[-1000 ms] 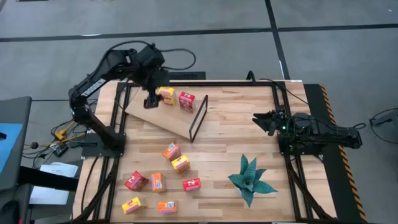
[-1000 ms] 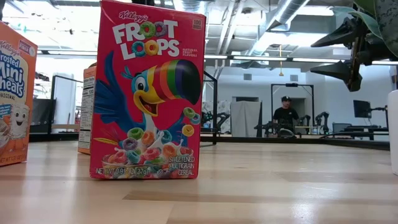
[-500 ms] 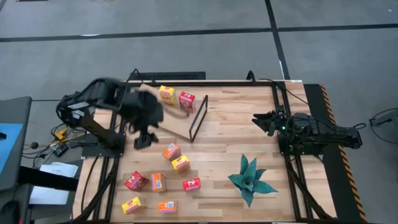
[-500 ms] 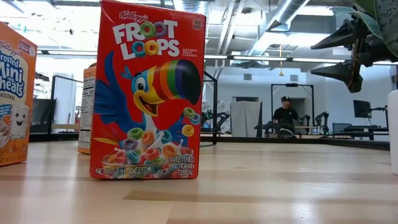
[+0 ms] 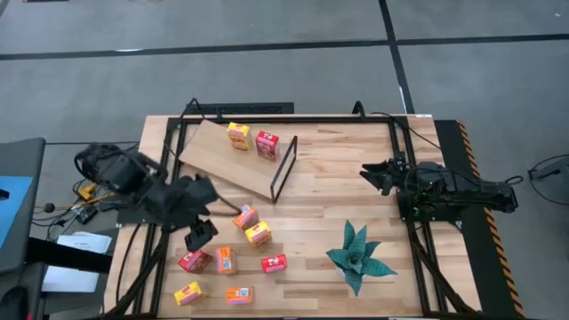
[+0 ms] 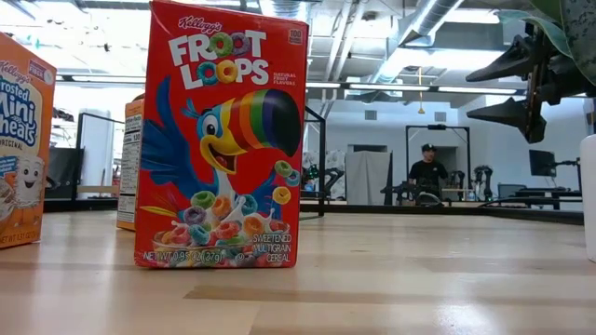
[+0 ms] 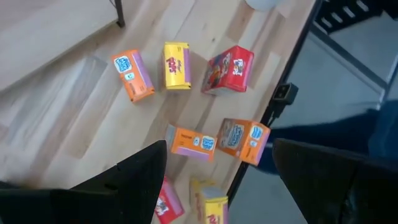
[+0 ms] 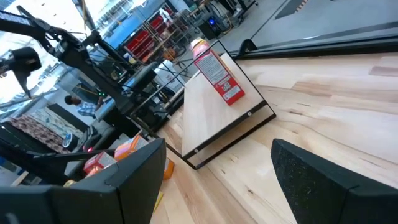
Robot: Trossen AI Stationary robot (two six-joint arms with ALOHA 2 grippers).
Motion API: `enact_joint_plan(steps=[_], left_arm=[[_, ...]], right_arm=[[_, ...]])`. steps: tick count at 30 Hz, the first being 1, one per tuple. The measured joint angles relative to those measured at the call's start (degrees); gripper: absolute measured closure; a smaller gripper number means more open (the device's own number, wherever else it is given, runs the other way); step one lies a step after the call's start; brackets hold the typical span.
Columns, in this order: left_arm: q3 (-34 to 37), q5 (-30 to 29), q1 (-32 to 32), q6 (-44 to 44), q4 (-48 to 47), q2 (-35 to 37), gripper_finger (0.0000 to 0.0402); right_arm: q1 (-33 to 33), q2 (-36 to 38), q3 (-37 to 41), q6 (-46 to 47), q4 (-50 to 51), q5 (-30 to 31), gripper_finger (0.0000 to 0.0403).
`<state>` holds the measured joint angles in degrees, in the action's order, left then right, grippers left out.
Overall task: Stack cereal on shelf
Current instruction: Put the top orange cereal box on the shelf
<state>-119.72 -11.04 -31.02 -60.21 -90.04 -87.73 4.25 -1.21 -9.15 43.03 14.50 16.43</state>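
The shelf (image 5: 218,156) is a light wooden board lying slantwise at the table's far left, with a black frame (image 5: 283,169) at its right end. Two cereal boxes stand on it, one yellow (image 5: 237,135) and one red (image 5: 267,145). Several more cereal boxes lie loose at the near left, among them an orange one (image 5: 245,216) and a red one (image 5: 193,260). My left gripper (image 5: 200,233) hangs open above these loose boxes (image 7: 193,142), pointing down and touching none. My right gripper (image 5: 373,173) waits open at the table's right side.
A green artificial plant (image 5: 358,258) sits at the near right. Black rails (image 5: 293,117) frame the table. A Froot Loops box (image 6: 222,140) stands upright right before the low camera. A person (image 6: 427,171) is far back in the room.
My left gripper has swung from above the shelf's far end, beside the yellow box, toward the table's near left edge. It rolled as it went and now hangs over the loose boxes, still open. The two boxes on the shelf have stayed put.
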Motion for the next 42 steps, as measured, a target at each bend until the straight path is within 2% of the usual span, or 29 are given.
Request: enact_joint_plan(steps=[5,12,17,22,26,28,30,42], left_arm=[[0.07,-5.3,-4.93,-4.59,-0.02,-1.54,0.012],[0.07,-4.37,-10.3,-0.37,0.04,-7.75,0.012],[0.07,-2.57,-11.05,-1.53,0.04,-12.55,0.012],[0.09,-2.97,-11.05,-9.56,0.05,-15.27,0.012],[0.96,-5.1,-11.34,-13.23,-0.02,-15.45,0.012],[2.07,-8.44,-11.33,-12.0,0.28,-15.16,0.012],[4.59,-10.06,-9.73,-9.84,0.21,-13.82,0.012],[28.39,-11.08,6.34,-0.62,2.05,-4.02,0.012]], right_arm=[[0.0,0.0,0.0,0.02,0.0,0.0,0.0086],[0.0,0.0,0.0,0.02,0.06,0.0,0.0086],[0.0,0.0,0.0,0.02,0.05,-0.01,0.0086],[0.0,0.0,0.0,0.27,0.05,-0.02,0.0086],[0.0,0.0,0.0,0.44,0.05,-0.04,0.0086],[-0.01,0.0,0.0,0.45,0.05,-0.04,0.0086],[0.0,0.0,0.0,0.46,0.05,-0.11,0.0086],[-0.02,0.0,0.0,0.52,0.05,-1.79,0.0086]])
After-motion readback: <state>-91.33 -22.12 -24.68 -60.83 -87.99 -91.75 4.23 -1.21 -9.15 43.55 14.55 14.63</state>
